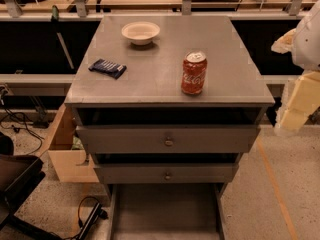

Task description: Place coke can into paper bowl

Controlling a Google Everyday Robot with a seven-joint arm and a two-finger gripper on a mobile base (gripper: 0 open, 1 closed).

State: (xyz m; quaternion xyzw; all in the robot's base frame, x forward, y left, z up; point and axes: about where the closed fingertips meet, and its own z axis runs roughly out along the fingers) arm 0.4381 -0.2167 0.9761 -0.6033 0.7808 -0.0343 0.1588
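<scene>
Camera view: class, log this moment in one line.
coke can upright, front-right | paper bowl empty, rear | tool at right edge, away from can

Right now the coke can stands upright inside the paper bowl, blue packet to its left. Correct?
No. In the camera view the coke can stands upright on the cabinet top, apart from the paper bowl; the rest holds. The gripper is off the cabinet's right side.

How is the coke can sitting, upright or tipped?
Upright: the coke can stands silver top up. The tool is at the right edge.
</scene>
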